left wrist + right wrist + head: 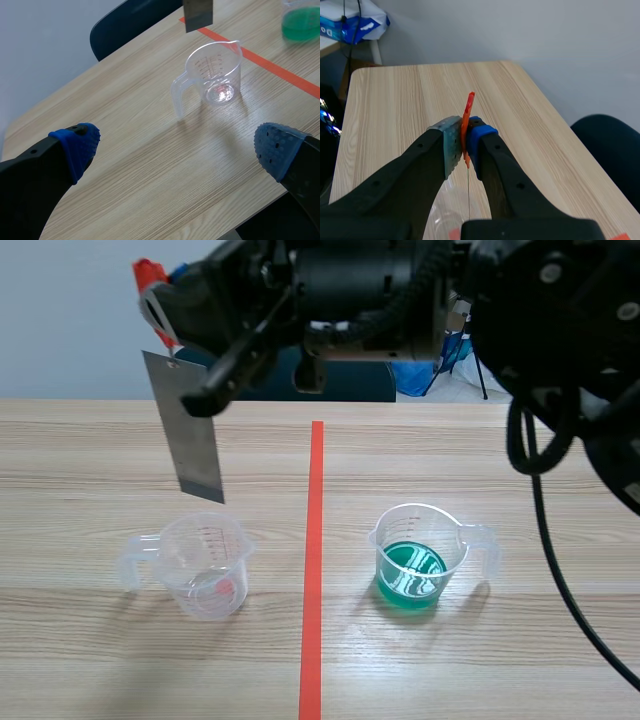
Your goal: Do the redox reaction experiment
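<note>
Nearest, left gripper [177,145] spread wide and empty, well above the table's [150,190] near part, short of the empty cup [215,75]. Past the tape line [315,540], the cup of green liquid [418,555] (well apart from the empty one). Higher and farther, right gripper [465,142] clamped on the metal plate [190,435] near its orange-tagged top, with the plate hanging slightly tilted above the empty cup. Judged best carried across, centred over the green cup's mouth, then lowered straight without knocking the rim.
</note>
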Action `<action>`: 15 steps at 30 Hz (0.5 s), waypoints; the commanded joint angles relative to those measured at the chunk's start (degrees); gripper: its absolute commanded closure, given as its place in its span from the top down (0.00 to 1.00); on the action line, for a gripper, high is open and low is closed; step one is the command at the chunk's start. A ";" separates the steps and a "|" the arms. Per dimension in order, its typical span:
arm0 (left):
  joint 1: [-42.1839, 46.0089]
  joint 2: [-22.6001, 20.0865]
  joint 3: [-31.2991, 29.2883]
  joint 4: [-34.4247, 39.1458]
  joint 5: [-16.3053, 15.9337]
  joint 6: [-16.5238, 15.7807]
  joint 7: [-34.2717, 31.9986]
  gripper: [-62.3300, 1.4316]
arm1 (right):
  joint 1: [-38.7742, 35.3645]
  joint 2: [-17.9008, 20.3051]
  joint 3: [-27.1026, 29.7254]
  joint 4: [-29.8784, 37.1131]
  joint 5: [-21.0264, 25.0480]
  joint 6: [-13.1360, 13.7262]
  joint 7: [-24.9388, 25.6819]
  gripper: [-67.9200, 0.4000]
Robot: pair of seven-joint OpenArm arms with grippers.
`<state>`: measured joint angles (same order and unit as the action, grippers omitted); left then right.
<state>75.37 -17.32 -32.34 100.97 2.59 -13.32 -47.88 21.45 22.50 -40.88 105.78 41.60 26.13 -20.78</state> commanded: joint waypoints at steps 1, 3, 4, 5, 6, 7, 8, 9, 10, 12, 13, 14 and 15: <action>0.07 0.13 0.17 0.59 -0.63 0.07 -0.79 1.00 | -0.20 1.90 1.51 2.12 0.68 -0.15 2.03 0.01; 0.07 0.13 0.17 0.59 -0.63 0.07 -0.79 1.00 | -1.16 4.07 2.67 3.15 0.70 -0.13 3.21 0.01; 0.07 0.13 0.17 0.59 -0.63 0.07 -0.79 1.00 | -1.68 5.16 3.26 3.72 0.70 -0.13 3.74 0.01; 0.07 0.13 0.17 0.59 -0.63 0.07 -0.79 1.00 | -2.21 6.25 3.76 4.22 0.74 -0.13 4.20 0.01; 0.07 0.13 0.17 0.59 -0.63 0.07 -0.79 1.00 | -2.75 7.41 4.31 4.68 1.01 -0.13 4.90 0.01; 0.07 0.13 0.17 0.59 -0.63 0.07 -0.79 1.00 | -3.28 8.52 4.76 5.05 1.46 -0.13 5.51 0.01; 0.07 0.13 0.17 0.59 -0.63 0.07 -0.79 1.00 | -3.82 9.70 5.33 5.51 1.95 -0.13 6.25 0.01; 0.07 0.13 0.17 0.59 -0.63 0.07 -0.79 1.00 | -4.48 10.84 5.88 5.95 2.64 -0.15 6.82 0.01; 0.07 0.13 0.17 0.59 -0.63 0.07 -0.79 1.00 | -5.09 12.11 6.51 6.43 3.06 -0.13 7.52 0.01; 0.07 0.13 0.17 0.59 -0.63 0.07 -0.79 1.00 | -6.51 14.64 7.89 7.23 3.69 -0.15 8.87 0.01; 0.07 0.13 0.17 0.59 -0.63 0.07 -0.81 1.00 | -7.26 15.82 8.63 7.54 4.26 -0.15 9.46 0.01; 0.07 0.13 0.17 0.59 -0.63 0.07 -0.79 1.00 | -8.13 17.05 9.46 7.80 4.33 -0.15 10.27 0.01; 0.07 0.13 0.17 0.59 -0.63 0.07 -0.79 1.00 | -8.98 18.16 10.27 8.00 4.33 -0.15 11.10 0.01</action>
<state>75.37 -17.32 -32.34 100.97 2.59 -13.32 -47.88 12.27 39.97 -31.53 112.99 45.52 26.15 -11.05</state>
